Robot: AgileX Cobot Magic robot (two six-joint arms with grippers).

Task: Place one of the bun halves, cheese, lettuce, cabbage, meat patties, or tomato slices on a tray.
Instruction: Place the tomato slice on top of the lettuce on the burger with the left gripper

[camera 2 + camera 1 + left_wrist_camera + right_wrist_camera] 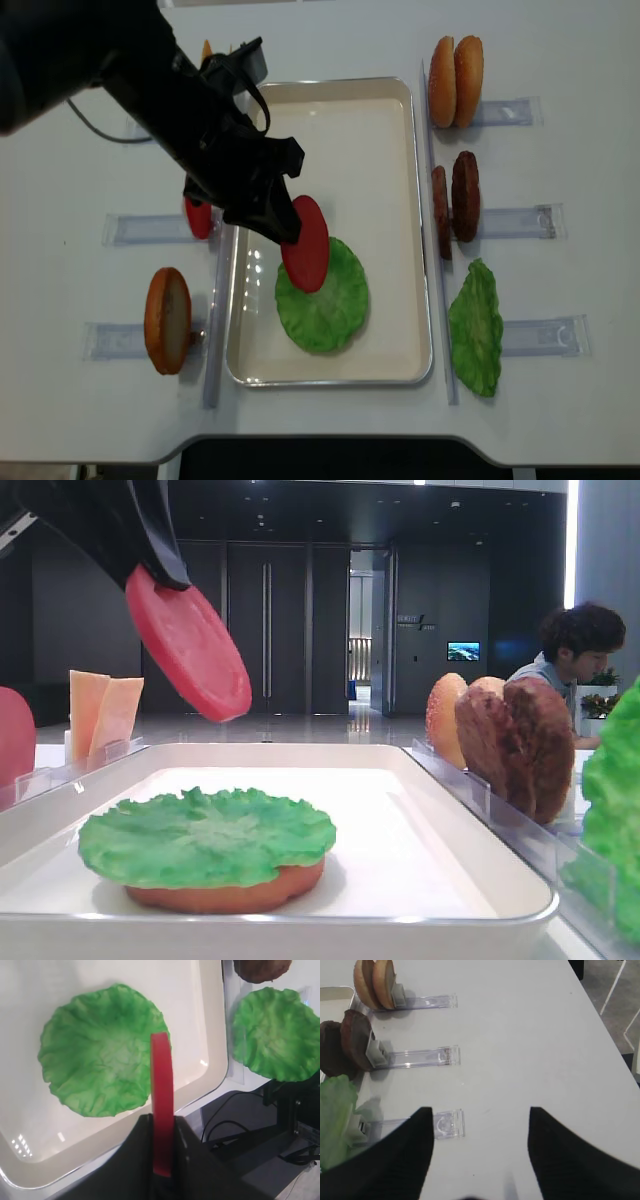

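Left gripper (285, 222) closed on a tomato slice (306, 243), pinched at its upper edge and held tilted in the air above the tray (400, 110); slice not touching anything below, hanging over the far-left part of the lettuce leaf (325, 295); seen edge-on between the fingers (142, 1150) in the left wrist view. Lettuce leaf lying flat in the tray on top of a flat orange-brown bun half (225, 892), whose edge shows under the leaf in the low exterior view. Second tomato slice (198, 217) upright in a clear holder strip (150, 228) just left of the tray; another bun half (167, 320) upright in the holder nearer the table's front edge; cheese slices (103, 713) standing further back on the left. On the right of the tray: two domed bun halves (455, 81), two meat patties (455, 200), and a second lettuce leaf (475, 328), each at its own holder. Right gripper (480, 1155) over the bare white table (530, 1035), jaws well apart and holding nothing.
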